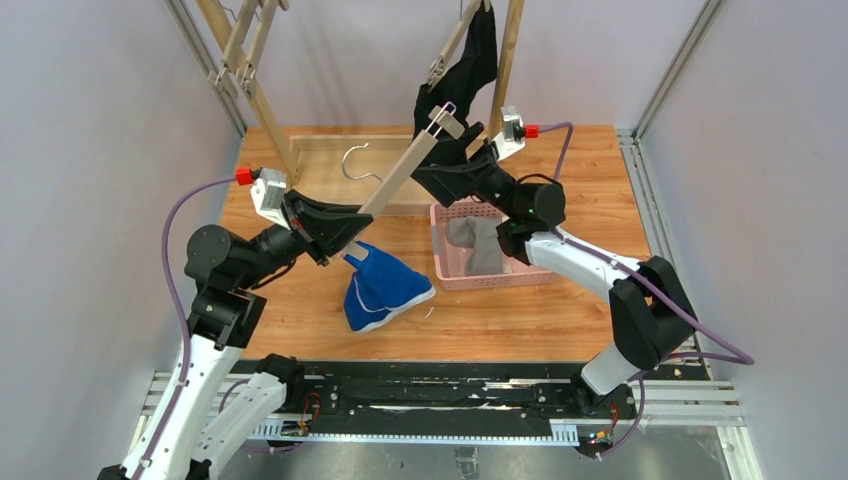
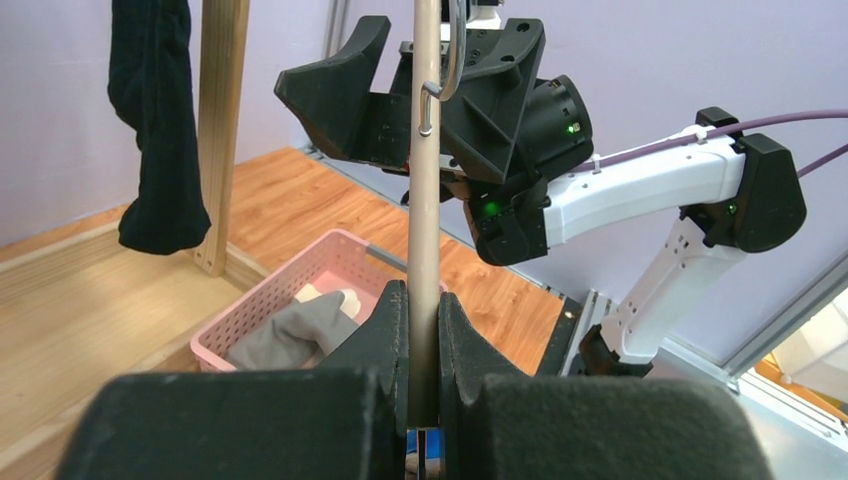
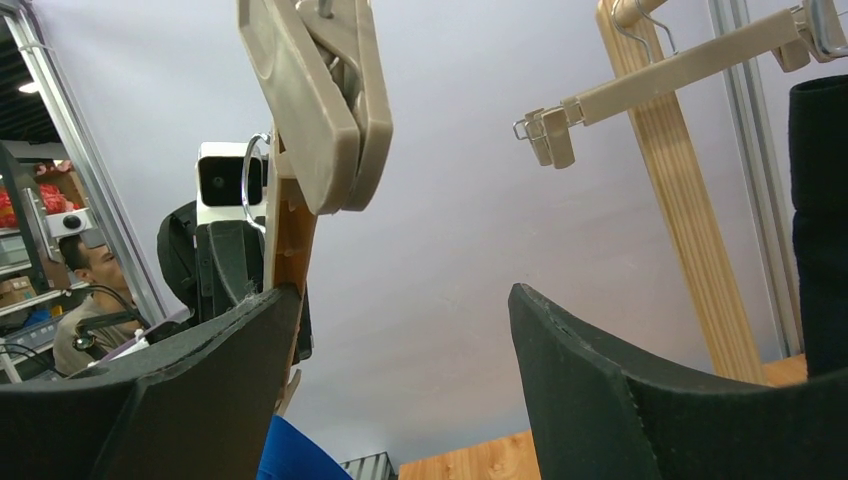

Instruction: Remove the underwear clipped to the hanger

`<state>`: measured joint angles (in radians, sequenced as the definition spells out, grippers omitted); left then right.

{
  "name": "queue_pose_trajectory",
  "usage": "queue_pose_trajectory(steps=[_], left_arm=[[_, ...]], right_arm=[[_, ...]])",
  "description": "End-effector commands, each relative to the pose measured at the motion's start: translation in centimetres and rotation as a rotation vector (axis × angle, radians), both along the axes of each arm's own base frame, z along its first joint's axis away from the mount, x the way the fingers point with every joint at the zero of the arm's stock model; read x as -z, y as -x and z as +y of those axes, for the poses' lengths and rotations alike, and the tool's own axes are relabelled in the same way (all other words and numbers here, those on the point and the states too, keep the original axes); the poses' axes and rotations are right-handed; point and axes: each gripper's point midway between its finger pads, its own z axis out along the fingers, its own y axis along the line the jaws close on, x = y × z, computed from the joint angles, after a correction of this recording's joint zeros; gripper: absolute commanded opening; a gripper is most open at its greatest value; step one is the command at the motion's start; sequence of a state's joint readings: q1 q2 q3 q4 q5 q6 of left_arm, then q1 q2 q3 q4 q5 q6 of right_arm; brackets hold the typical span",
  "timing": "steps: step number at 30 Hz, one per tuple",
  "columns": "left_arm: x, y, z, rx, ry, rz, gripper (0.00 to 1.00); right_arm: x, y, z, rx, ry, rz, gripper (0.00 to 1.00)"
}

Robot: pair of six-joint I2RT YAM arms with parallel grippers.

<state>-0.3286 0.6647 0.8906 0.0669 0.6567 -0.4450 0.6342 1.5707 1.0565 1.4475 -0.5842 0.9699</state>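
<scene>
My left gripper (image 1: 338, 238) (image 2: 424, 300) is shut on the beige bar of the hanger (image 1: 400, 178) (image 2: 427, 190), which slants up to the right. The blue underwear (image 1: 385, 288) (image 3: 290, 455) hangs from the bar's lower end above the table. At the upper end, my right gripper (image 1: 452, 148) (image 3: 400, 310) stands open next to the end clip (image 1: 447, 124) (image 3: 320, 100), holding nothing. The black underwear (image 1: 472, 62) (image 2: 155, 120) (image 3: 820, 220) hangs clipped to a second hanger (image 3: 680, 70) on the rack. The grey underwear (image 1: 478, 245) (image 2: 300, 335) lies in the pink basket (image 1: 440, 275) (image 2: 270, 295).
Wooden rack posts (image 1: 505, 60) (image 2: 222, 130) stand at the back. A shallow wooden tray (image 1: 320, 150) lies behind the hanger and its metal hook (image 1: 358, 160). Another bare hanger (image 1: 240, 45) hangs at the top left. Metal frame rails run along both table sides.
</scene>
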Motion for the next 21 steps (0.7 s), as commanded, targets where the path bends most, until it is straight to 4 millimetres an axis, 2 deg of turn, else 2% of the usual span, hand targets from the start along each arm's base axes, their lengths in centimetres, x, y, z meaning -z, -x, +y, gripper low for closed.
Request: queue_pose_trajectory(steps=[1,13,21], left_arm=[[-1.8,0.1,0.2,-0.011,0.011,-0.069,0.00],[-2.7,0.5,0.4,-0.016,0.020,-0.091,0.00],[-1.8,0.0,0.0,-0.002,0.009,-0.061,0.00]], right_arm=[[-1.5,2.4,-0.4,-0.018,-0.044,-0.063,0.78],[0.2,3.4,-1.2,0.029,0.034,-0.065,0.77],[-0.8,3.7,-1.0,-0.019,-0.008,-0.069,0.76]])
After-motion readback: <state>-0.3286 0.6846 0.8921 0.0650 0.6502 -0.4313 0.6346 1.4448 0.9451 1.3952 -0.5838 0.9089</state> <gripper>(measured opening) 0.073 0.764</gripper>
